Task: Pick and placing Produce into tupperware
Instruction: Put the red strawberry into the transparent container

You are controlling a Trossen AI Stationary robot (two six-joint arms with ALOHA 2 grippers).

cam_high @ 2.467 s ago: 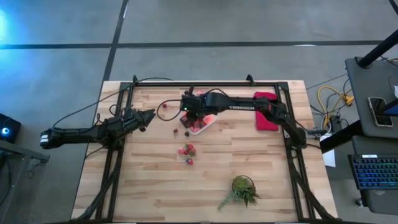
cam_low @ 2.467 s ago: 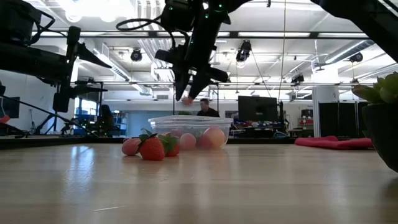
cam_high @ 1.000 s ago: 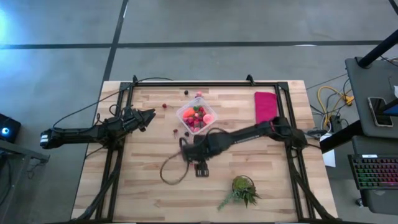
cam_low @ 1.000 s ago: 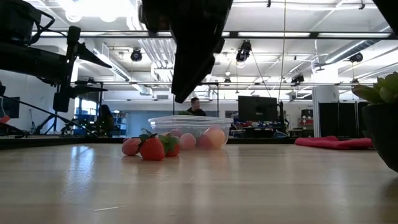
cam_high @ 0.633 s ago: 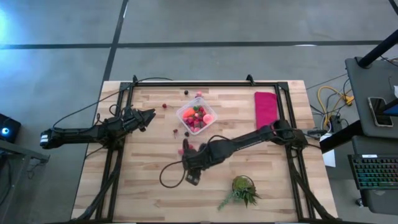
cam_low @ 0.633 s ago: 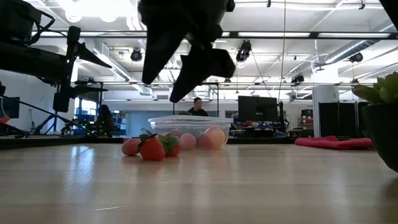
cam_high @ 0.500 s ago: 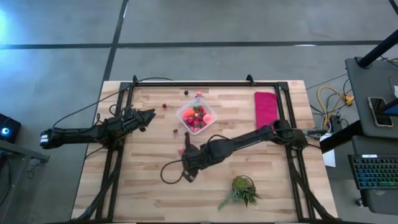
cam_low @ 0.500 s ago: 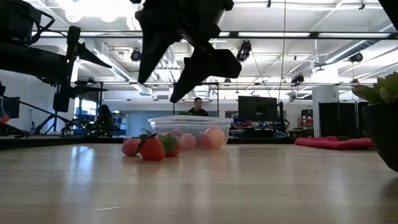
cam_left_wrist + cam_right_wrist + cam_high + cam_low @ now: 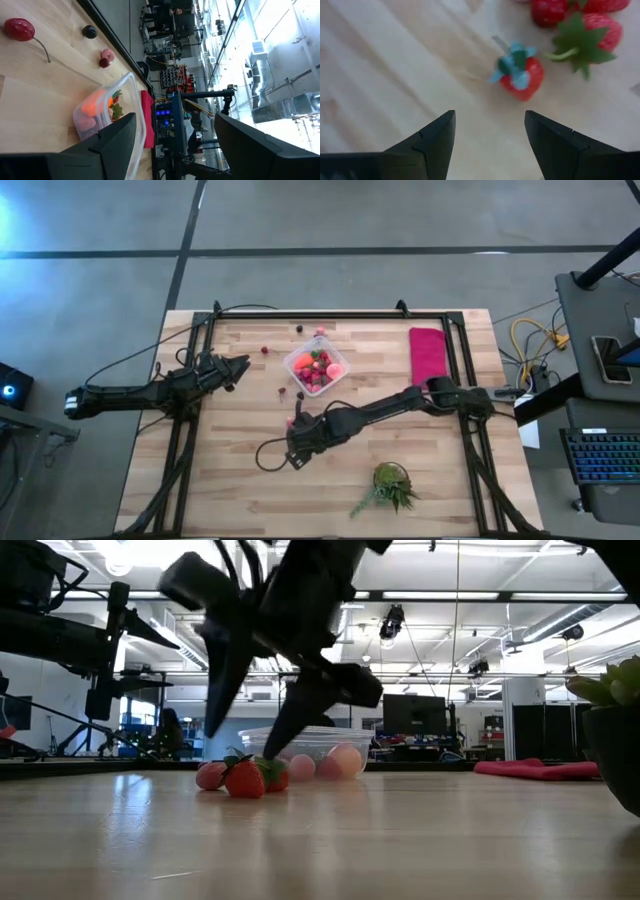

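Observation:
The clear tupperware (image 9: 315, 367) stands at the table's far middle with several produce pieces inside. Loose produce lies in a small cluster (image 9: 299, 421) nearer the middle: three strawberries show in the right wrist view, the closest a red one with a teal-blue cap (image 9: 521, 74). My right gripper (image 9: 243, 743) hangs open just above this cluster, pointing steeply down, with nothing between its fingers (image 9: 489, 117). My left gripper (image 9: 240, 365) waits open at the table's left, pointing level toward the tupperware (image 9: 107, 117).
More loose pieces lie on the far side: a cherry (image 9: 20, 29), a dark berry (image 9: 90, 31), a pink piece (image 9: 106, 55), and two small ones (image 9: 290, 391) next to the tupperware. A magenta cloth (image 9: 427, 355) lies far right, a green potted plant (image 9: 390, 485) near right.
My right gripper has come down toward the loose strawberries, shifting toward the table's near edge, and has rolled about its own pointing line, so that both fingers now show side by side in the low view. It has let go of the piece it held over the tupperware.

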